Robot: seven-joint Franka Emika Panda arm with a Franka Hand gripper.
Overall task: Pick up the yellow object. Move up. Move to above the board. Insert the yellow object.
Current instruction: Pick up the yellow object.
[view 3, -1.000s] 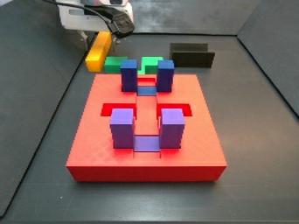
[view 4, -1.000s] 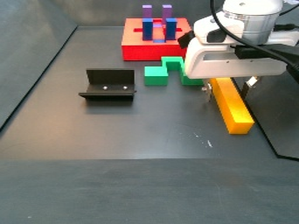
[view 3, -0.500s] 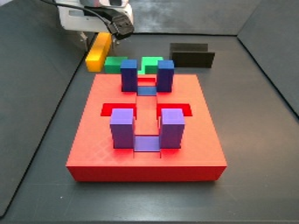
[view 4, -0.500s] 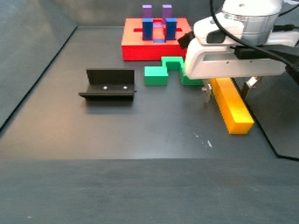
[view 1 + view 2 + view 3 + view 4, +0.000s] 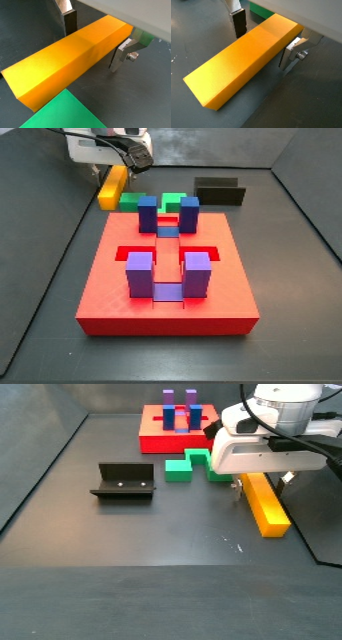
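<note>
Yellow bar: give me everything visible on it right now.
The yellow object is a long rectangular bar, yellow-orange with darker orange sides, smooth and matte, plastic-looking. It lies flat on the dark floor, away from the red board, with a green block nearby. The gripper straddles the middle: in both wrist views a silver finger stands on each long side, close to or touching it. Not lifted.

Even, bright light; soft shadows, frames sharp

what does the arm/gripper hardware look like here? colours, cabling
White gripper housing with a silver-grey band on the wrist above it. Black cables loop off the arm in both side views. Fingers are flat silver plates with dark pads; a small screw head shows on one plate in both wrist views. No markings legible.
</note>
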